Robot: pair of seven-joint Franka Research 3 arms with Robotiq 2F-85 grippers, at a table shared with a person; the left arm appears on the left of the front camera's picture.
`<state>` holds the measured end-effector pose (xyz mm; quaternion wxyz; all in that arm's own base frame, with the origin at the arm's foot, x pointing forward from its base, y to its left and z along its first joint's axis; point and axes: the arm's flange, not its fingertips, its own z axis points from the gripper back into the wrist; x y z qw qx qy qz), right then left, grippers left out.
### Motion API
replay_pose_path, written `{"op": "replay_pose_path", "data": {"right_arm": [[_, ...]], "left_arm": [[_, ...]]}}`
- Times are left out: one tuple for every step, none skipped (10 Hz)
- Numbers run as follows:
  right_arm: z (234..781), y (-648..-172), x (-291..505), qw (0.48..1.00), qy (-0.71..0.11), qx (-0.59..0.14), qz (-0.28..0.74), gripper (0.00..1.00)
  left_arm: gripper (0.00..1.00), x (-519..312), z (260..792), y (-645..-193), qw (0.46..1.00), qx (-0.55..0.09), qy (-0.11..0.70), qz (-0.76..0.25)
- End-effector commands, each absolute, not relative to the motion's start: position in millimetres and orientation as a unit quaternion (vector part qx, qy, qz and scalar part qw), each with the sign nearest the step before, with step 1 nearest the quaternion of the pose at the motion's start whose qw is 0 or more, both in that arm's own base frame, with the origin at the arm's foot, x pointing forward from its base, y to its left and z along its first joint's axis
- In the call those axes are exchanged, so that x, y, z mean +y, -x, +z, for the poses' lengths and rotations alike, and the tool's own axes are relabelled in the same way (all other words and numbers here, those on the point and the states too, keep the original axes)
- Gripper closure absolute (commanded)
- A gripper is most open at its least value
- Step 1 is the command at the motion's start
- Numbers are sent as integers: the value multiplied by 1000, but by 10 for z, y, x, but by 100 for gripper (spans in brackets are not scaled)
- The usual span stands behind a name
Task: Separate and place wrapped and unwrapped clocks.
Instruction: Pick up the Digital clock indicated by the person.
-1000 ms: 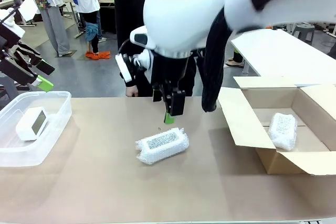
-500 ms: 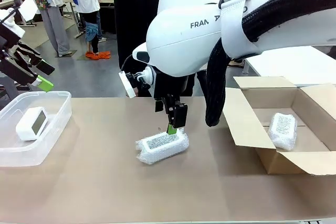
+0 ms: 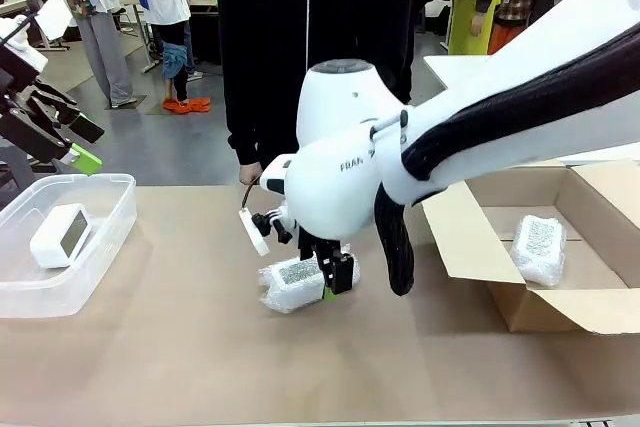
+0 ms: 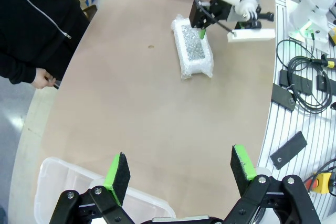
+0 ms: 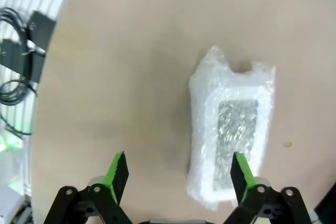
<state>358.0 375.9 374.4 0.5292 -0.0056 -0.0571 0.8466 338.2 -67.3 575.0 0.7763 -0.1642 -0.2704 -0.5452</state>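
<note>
At the far left the left gripper (image 4: 178,167) hangs with its fingers spread wide above a clear tub (image 3: 112,209), where the bare clock (image 3: 60,234) lies. In the middle of the table, the right gripper (image 5: 178,174) is low over a wrapped clock (image 3: 295,283), fingers apart, one pad over its end. Far right, another wrapped clock (image 3: 538,248) sits in the cardboard box (image 3: 480,247).
</note>
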Motion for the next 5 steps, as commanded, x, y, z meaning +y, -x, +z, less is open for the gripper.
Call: {"op": "replay_pose_path", "data": {"right_arm": [[3770, -3576, 3803, 522, 43, -74, 849, 0], [3754, -3590, 3825, 524, 52, -68, 847, 0], [3742, -3617, 3846, 528, 58, -57, 845, 0], [3740, -3674, 3849, 528, 65, -52, 845, 0], [3741, -3795, 3827, 529, 62, -56, 844, 0]], "left_arm": [[0, -683, 5757, -3373, 779, -269, 161, -543], [0, -683, 5757, -3373, 779, -269, 161, -543], [0, -683, 5757, -3373, 779, -269, 161, -543], [0, -683, 5757, -3373, 779, -269, 161, -543], [0, -683, 5757, -3373, 779, -269, 161, -543]]}}
